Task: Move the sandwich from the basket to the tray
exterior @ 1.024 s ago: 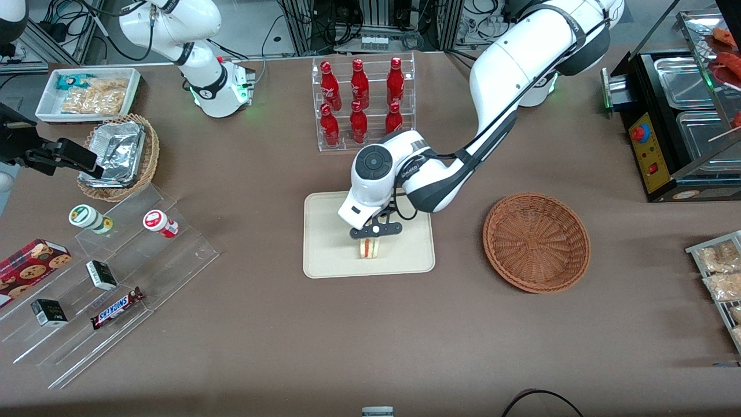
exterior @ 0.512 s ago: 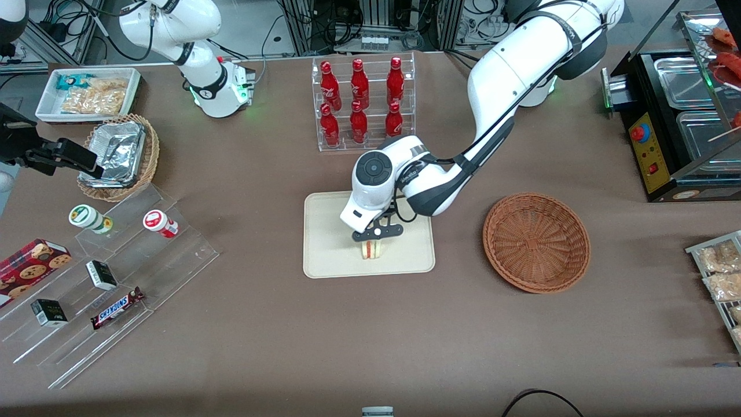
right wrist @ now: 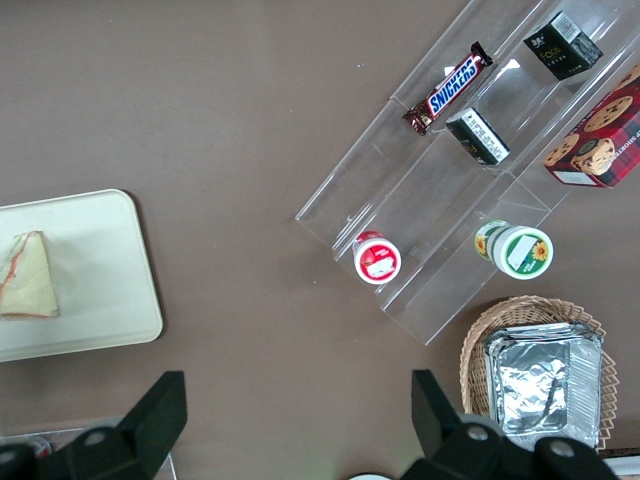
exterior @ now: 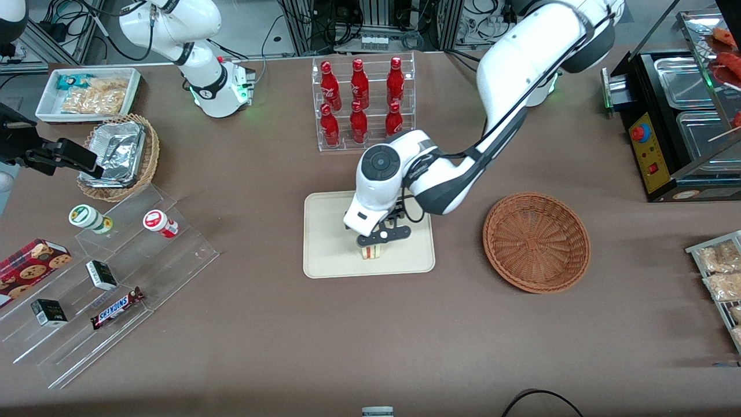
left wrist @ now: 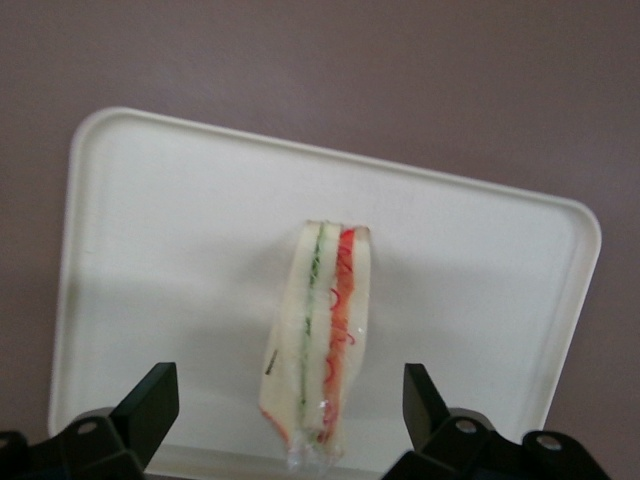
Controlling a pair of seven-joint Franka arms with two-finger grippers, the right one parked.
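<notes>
Here the sandwich (left wrist: 322, 345) stands on edge on the tray (left wrist: 180, 220), and my gripper (left wrist: 290, 425) hovers above it, fingers (left wrist: 150, 400) spread wide and clear of the bread. Judged best: I rise straight up, brushing neither slice. The wrist view shows the gap beside each finger; the front view alone shows the empty basket (exterior: 536, 241) well apart on the worktop (exterior: 370, 336).

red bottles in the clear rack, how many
6 red bottles in a clear rack, three upper, three lower, farther from the camera than the tray, where the open gripper hovers above the sandwich.
</notes>
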